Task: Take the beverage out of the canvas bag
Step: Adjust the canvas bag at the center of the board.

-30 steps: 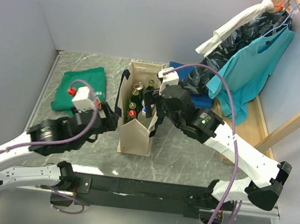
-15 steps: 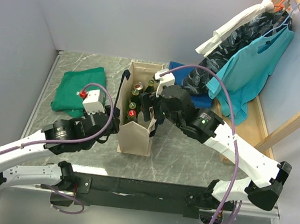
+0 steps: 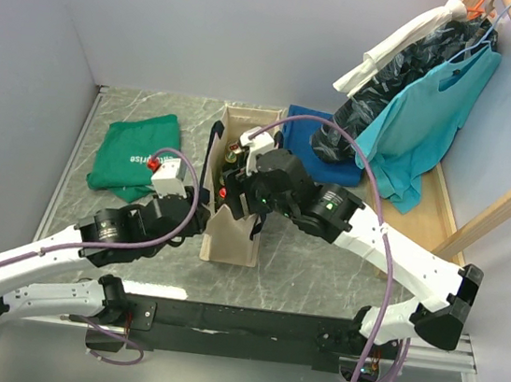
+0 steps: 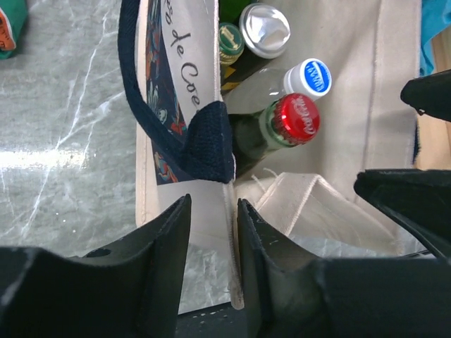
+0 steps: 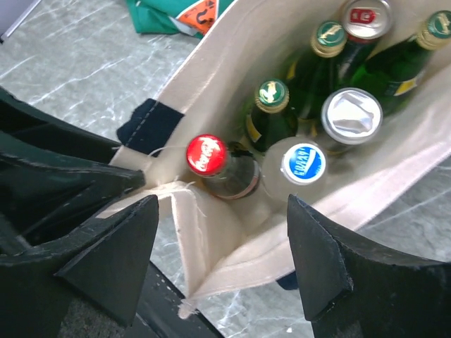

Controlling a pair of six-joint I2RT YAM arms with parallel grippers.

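The cream canvas bag point(image 3: 231, 237) stands mid-table with navy handles point(image 4: 204, 137). Inside stand several beverages: a red-capped bottle point(image 5: 206, 154), a blue-capped bottle point(image 5: 303, 163), a silver-topped can point(image 5: 351, 116) and green bottles with gold caps point(image 5: 273, 92). My left gripper point(image 4: 211, 236) sits at the bag's near left corner. Its jaws are narrow and straddle the wall's rim, whose seam lies against the right finger point(image 4: 264, 246) while a gap still shows. My right gripper point(image 5: 222, 211) hovers open over the bag's near end, with the red and blue caps between its fingers.
A folded green T-shirt point(image 3: 133, 151) lies left of the bag, a folded blue cloth point(image 3: 315, 133) at its back right. Clothes hang on a wooden rack point(image 3: 417, 109) at the right. The left wrist view shows the right gripper's fingers point(image 4: 409, 193) close above the bag's mouth.
My left gripper has moved right onto the bag's left wall and narrowed sharply. My right gripper has shifted left over the bag's near end and narrowed a little.
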